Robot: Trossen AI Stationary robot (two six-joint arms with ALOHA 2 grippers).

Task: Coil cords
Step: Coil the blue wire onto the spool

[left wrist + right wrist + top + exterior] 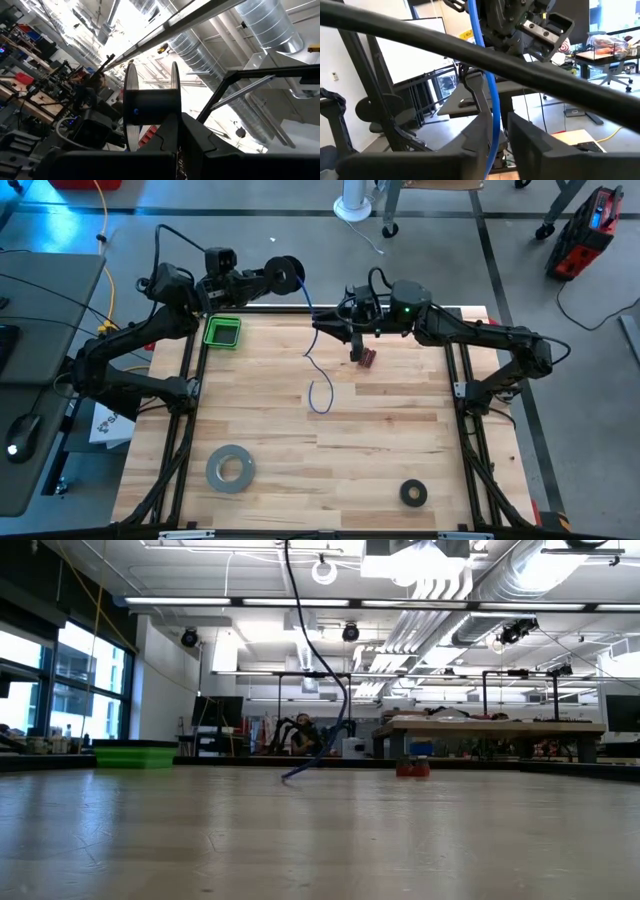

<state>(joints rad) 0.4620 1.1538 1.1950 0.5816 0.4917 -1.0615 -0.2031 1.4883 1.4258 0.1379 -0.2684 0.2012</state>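
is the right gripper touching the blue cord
Touching. The right wrist view shows the blue cord running down between the right gripper's two dark fingers with a gap to the right of it, at the table's far edge.

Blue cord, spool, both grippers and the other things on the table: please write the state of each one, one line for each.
blue cord: hanging from the spool, free end looped on the table
black spool: held up at the table's far edge, nearly bare
left gripper: shut on the black spool
right gripper: closing around the blue cord
green bin: upright on the table
grey tape roll: lying flat
black ring: lying flat
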